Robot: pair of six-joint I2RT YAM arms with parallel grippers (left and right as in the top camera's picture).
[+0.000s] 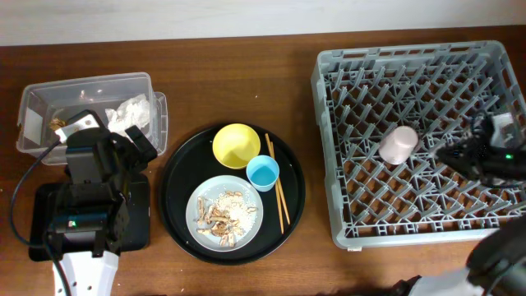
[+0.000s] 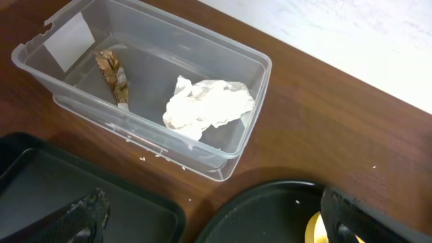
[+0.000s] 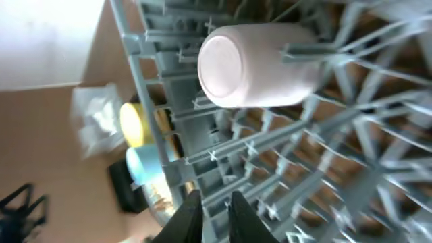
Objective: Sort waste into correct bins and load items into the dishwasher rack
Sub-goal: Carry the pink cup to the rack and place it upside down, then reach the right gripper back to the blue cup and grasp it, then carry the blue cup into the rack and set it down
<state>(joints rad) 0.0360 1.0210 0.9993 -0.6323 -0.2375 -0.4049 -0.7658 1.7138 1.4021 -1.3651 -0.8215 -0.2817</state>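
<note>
The clear tub (image 1: 82,82) (image 2: 260,61) holds the white napkin (image 1: 131,113) (image 2: 209,104) and the brownish wrapper (image 2: 113,74). My left gripper (image 1: 136,150) (image 2: 216,226) is wide open and empty, between the tub, the black rectangular tray (image 1: 141,215) (image 2: 40,175) and the round tray. The yellow bowl (image 1: 236,145), blue cup (image 1: 263,173), chopsticks (image 1: 278,189) and grey plate (image 1: 250,196) with food scraps (image 1: 220,215) sit on the round tray. The pink cup (image 1: 399,144) (image 3: 256,64) stands upside down in the rack (image 1: 329,74) (image 3: 324,135). My right gripper (image 1: 450,156) (image 3: 214,216) is shut and empty, right of the cup.
The large round black tray (image 1: 177,177) (image 2: 270,202) sits in the middle of the wooden table, between the black rectangular tray and the rack. My left arm covers most of the rectangular tray. A cable loops at the left edge (image 1: 20,197).
</note>
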